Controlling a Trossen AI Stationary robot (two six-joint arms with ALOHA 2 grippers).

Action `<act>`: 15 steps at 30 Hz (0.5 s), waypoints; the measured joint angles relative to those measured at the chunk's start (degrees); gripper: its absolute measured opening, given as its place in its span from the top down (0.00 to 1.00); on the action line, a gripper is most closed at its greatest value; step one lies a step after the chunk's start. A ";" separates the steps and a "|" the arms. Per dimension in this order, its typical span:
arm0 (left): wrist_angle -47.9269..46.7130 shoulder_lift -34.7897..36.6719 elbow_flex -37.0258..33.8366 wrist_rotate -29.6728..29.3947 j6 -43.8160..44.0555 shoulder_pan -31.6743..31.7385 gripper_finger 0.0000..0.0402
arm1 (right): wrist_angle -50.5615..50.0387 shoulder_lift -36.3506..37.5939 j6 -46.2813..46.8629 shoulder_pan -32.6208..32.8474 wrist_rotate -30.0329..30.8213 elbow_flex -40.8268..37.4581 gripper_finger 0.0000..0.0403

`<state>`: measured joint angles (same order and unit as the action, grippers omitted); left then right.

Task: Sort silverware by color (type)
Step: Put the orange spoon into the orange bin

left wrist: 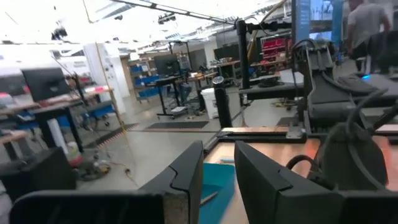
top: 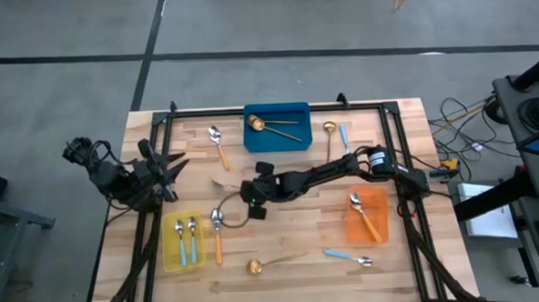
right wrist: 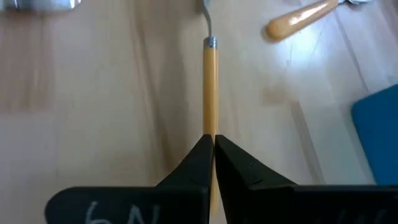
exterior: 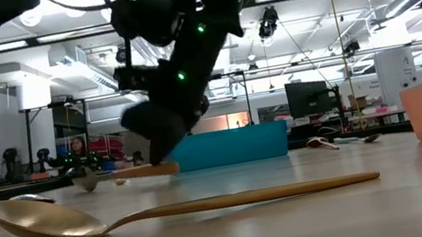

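At table centre, the right gripper (top: 252, 199) is down at the board with its fingers pinched tight on the handle of an orange-handled spoon (right wrist: 210, 81). The right wrist view shows the handle running straight out between the closed tips, the silver neck beyond them; the grip sits partway along the handle, presumably so the bowl hangs clear for carrying. In the high view the spoon itself is largely hidden under the gripper.

Sorting is part done. The blue bin (top: 276, 126) holds gold spoons, the yellow bin (top: 169, 244) two blue-handled spoons, and the orange bin (top: 374, 217) one orange-handled spoon, which is judged to be the destination for the held piece.

Loose items remain: an orange-handled spoon (top: 218, 146) left of the blue bin, another (top: 217, 233) just beside the yellow bin, a gold spoon (top: 272, 261) near the front edge, a blue-handled spoon (top: 349, 257) below the orange bin, and a gold (top: 330, 137) and a blue-handled one (top: 343, 134) right of the blue bin.

The left gripper (top: 166, 172) waits raised at the table's left edge, fingers slightly parted and empty.
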<state>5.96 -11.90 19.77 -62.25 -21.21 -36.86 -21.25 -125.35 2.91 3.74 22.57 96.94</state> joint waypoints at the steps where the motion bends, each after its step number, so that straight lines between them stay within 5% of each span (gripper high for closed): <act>1: 0.01 -0.06 -0.60 0.32 1.40 0.00 0.81 | -0.33 -0.01 -1.19 0.55 1.48 -0.65 0.98; 15: 0.71 -3.26 -5.84 4.82 14.20 0.00 0.81 | -5.42 -0.01 -3.35 4.29 4.69 -3.62 0.98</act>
<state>6.67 -15.16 13.93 -57.43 -7.01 -36.86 -26.68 -125.36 -0.43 8.03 27.26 93.32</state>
